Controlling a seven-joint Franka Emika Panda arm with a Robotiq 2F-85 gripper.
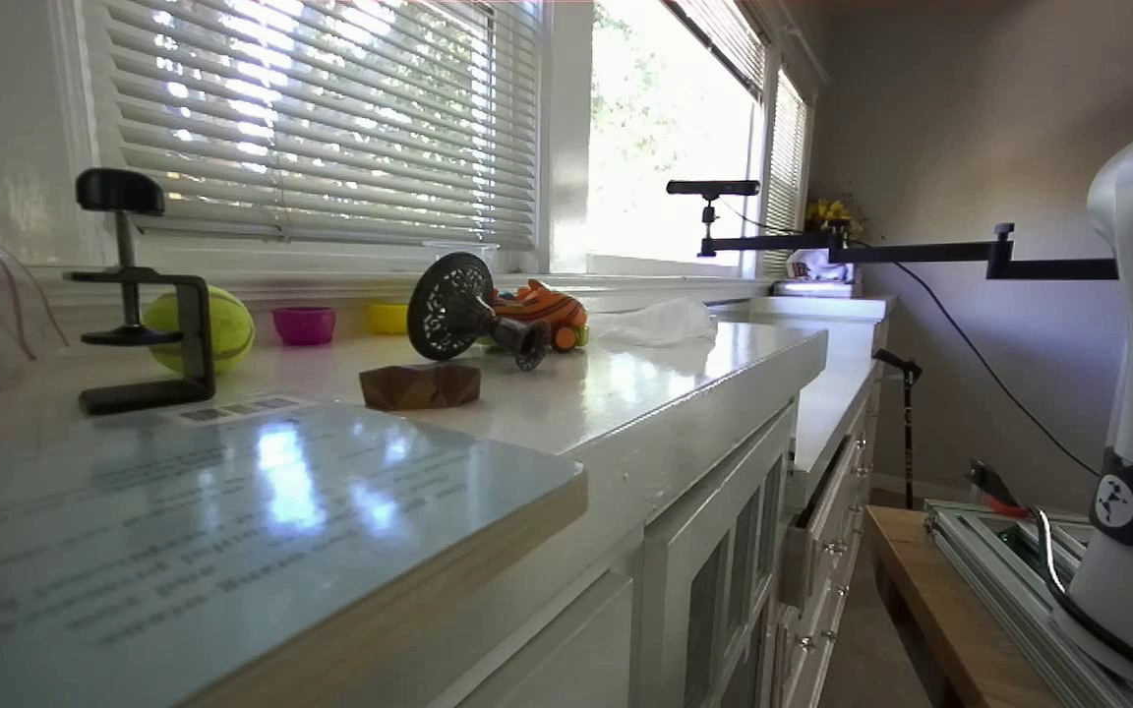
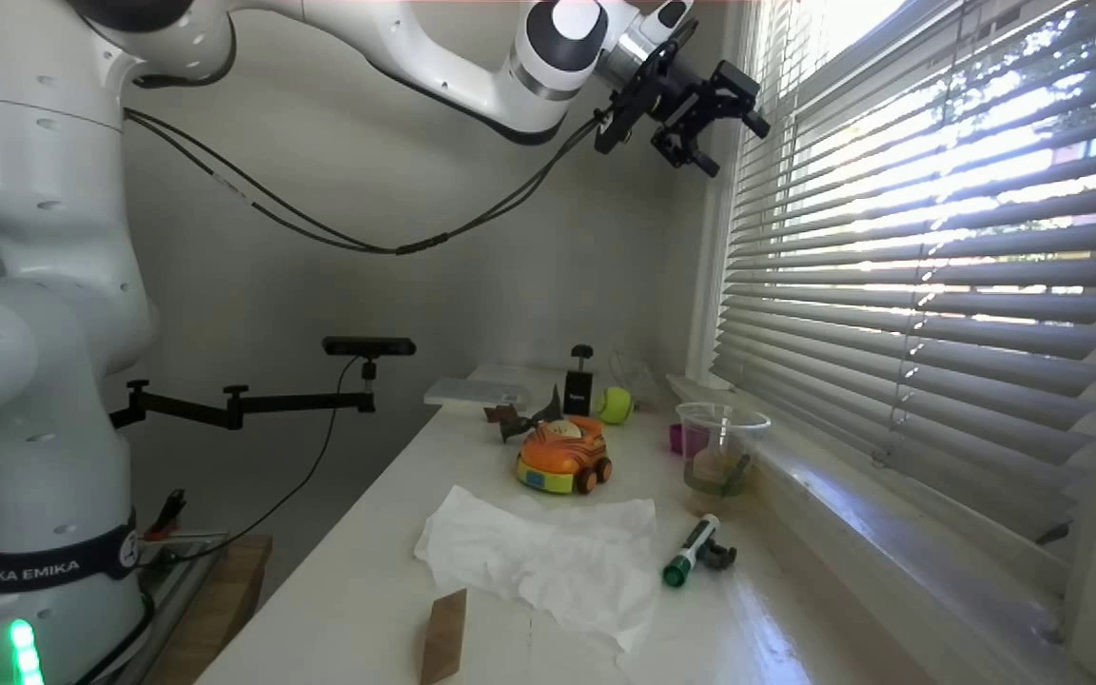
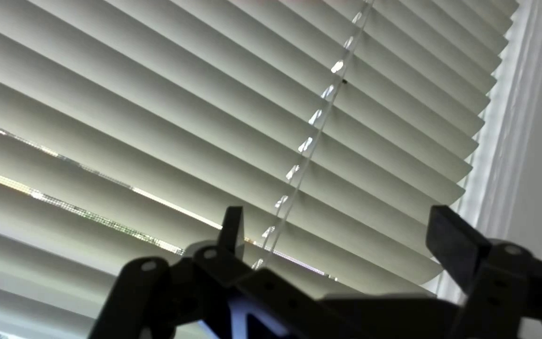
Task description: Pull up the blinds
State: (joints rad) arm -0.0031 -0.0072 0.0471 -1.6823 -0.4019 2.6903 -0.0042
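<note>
The white horizontal-slat blinds [image 1: 330,118] hang lowered over the window, down to near the sill. They also show in an exterior view [image 2: 919,276] and fill most of the wrist view [image 3: 158,117]. Thin cords [image 3: 315,141] run along the slats in the wrist view. My gripper [image 2: 734,147] is raised at the far upper end of the blinds, pointing toward them, apart from them as far as I can tell. In the wrist view the black gripper [image 3: 339,219] has its fingers wide apart, with only slats and cords visible behind the gap. Nothing is held.
The counter below holds an orange toy car [image 2: 562,455], a clear plastic cup [image 2: 721,428], a green marker [image 2: 691,552], crumpled white paper [image 2: 548,561], a black clamp [image 1: 198,339] and a tennis ball [image 1: 234,329]. A white window frame [image 3: 530,141] borders the blinds.
</note>
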